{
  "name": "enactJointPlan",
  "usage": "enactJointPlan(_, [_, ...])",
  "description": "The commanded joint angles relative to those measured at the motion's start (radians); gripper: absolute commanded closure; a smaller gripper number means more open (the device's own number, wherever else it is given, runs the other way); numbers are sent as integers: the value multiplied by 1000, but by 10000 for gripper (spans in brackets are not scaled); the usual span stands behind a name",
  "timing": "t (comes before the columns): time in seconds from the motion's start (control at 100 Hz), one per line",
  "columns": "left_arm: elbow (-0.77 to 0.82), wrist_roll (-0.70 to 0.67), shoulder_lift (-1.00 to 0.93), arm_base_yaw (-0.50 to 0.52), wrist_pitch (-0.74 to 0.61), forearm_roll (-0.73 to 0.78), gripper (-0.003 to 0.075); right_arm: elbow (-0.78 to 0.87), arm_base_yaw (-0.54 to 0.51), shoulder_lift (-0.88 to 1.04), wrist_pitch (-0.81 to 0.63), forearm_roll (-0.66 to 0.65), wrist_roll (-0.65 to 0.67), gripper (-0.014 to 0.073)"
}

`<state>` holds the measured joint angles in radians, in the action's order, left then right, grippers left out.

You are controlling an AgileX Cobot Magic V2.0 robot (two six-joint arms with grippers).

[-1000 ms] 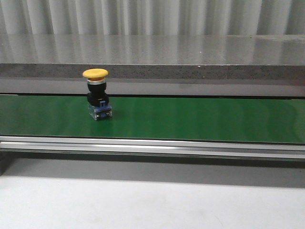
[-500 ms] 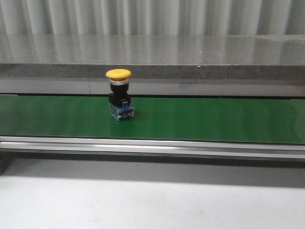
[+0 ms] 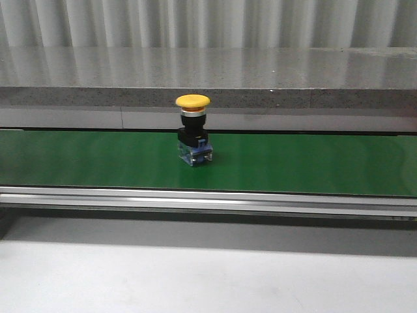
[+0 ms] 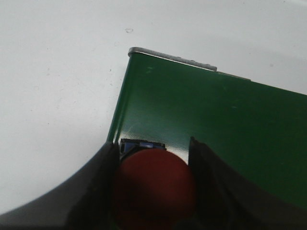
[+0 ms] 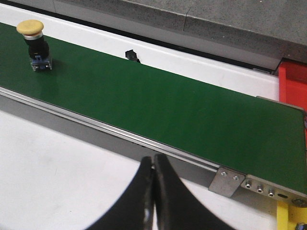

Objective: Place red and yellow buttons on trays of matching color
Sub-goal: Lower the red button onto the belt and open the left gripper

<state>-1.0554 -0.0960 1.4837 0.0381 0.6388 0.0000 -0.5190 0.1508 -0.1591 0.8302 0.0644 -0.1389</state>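
The yellow button (image 3: 193, 130) stands upright on the green belt (image 3: 313, 163), cap up, black barrel and blue base under it, a bit left of center in the front view and nearer the belt's far edge. In the right wrist view it shows (image 5: 34, 44) well apart from the right claw (image 5: 153, 191), which is clenched w/ nothing between its fingers and hovers off the belt's near rail (image 5: 144, 141), over the white table (image 5: 57, 167).

So, for that arm: spread the fingers first, before you go near. Approach from above and a little downstream, fingers straddling the black barrel just under the cap, not the cap itself; the cap is wider and looks likely to slip. The button is tall on a small base, so I'd judge it tips easily. Don't nudge it sideways; close only once both pads flank it evenly.

A red tray (image 5: 293, 84) sits past the belt's end. Part of a yellow tray is in view by the belt's near right end, so that's where the drop goes.

Left claw (image 4: 153, 191): its fingers flank a red button (image 4: 154, 189) over the belt's corner (image 4: 144, 72), apparently grasping it, tho contact isn't clear-cut. Keep that arm level and lift straight.
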Motion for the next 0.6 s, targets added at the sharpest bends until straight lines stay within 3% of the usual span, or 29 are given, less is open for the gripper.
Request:
enactJointPlan(0.0, [-25,2,-16,-7,-61,-9,569,-22,1,-10,-71,1,-7,659])
enactJointPlan(0.07, [-25,2,-16,-7,-61,-14,445,-22,1,-10,-71,1,-7,659])
enactJointPlan(0.19, [-25,4,-16,-7,-61,-14,139,-22,1,-10,-71,1,-7,659])
enactJointPlan(0.24, [-25,4,-16,-7,-65,-14,77,-22,1,-10,-71,1,-7,659])
enactJointPlan(0.47, [-18,96,-67,-57,-118,-14,84,-22,1,-10,-71,1,-7,659])
enactJointPlan(0.59, [30,183,-136,-103,-167,-14,214,-22,1,-10,-71,1,-7,659])
